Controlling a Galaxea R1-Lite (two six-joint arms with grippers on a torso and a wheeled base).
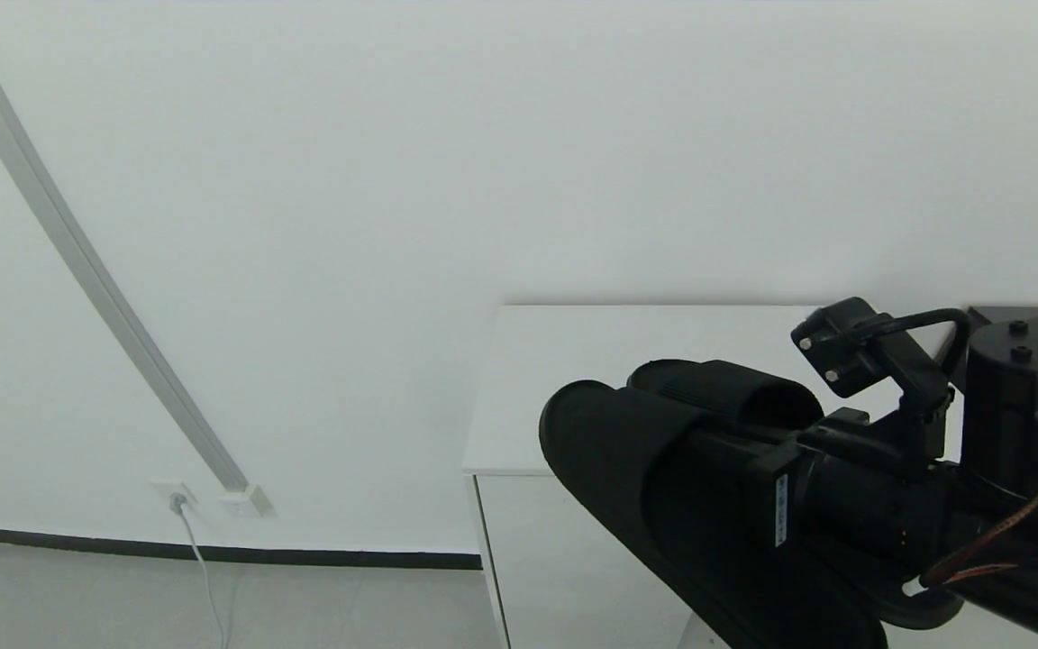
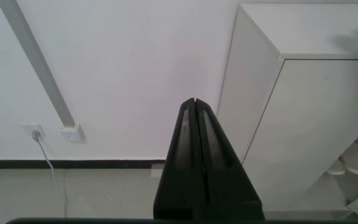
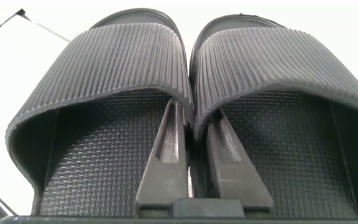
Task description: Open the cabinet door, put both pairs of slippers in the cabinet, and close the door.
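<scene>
my right pincer (image 3: 196, 112) had one finger inside each of the black slippers (image 1: 627, 442), pinching their inner walls together so the pair would carry as one, raised before the white cabinet (image 1: 573, 361). my left pincer (image 2: 195, 109) was pressed together, empty.

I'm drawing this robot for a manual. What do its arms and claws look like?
The right arm is matt black with a round joint housing, a small white label, a looping black cable and an orange striped cable. Both the left claw and right claw have two black, tapering, wedge-shaped fingers.
</scene>
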